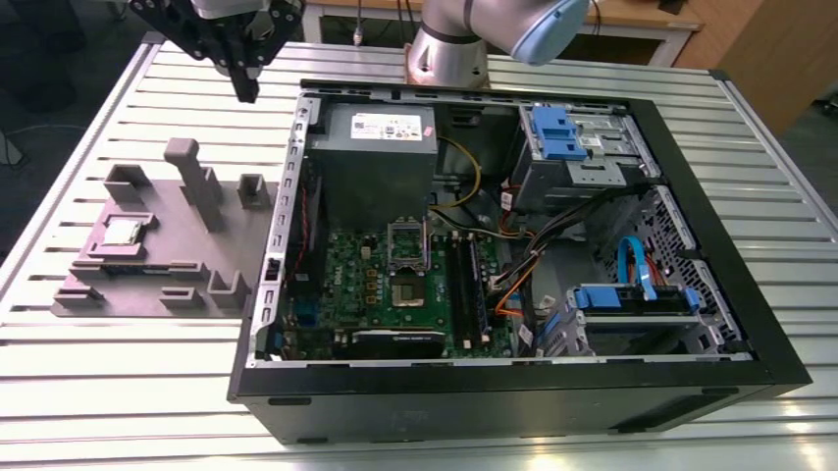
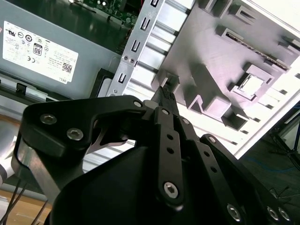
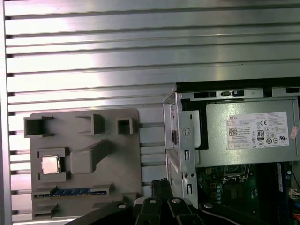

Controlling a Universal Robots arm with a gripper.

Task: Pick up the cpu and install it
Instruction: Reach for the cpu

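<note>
The gripper point(image 1: 245, 90) hangs at 11 o'clock in the exterior view, above the slatted table point(image 1: 118, 383). Its fingers are pressed together and hold nothing. In the first wrist view the gripper point(image 3: 161, 184) lines up with the strip of table between the tray point(image 3: 117, 164) and the case point(image 3: 180, 154).

The cpu point(image 1: 125, 232) lies flat in a square recess of the tray point(image 1: 196, 260), at 9 o'clock in the exterior view and about 7 o'clock from the gripper, well apart from it. Its silver top shows in both wrist views point(image 3: 50, 164) point(image 2: 253, 84).

The open case point(image 1: 524, 392) lies just beside the tray, at its 3 o'clock. Inside the case, the socket frame point(image 1: 407, 240) stands upright on the motherboard point(image 1: 373, 285). The power supply point(image 1: 373, 147) sits at 12 o'clock from the frame.
</note>
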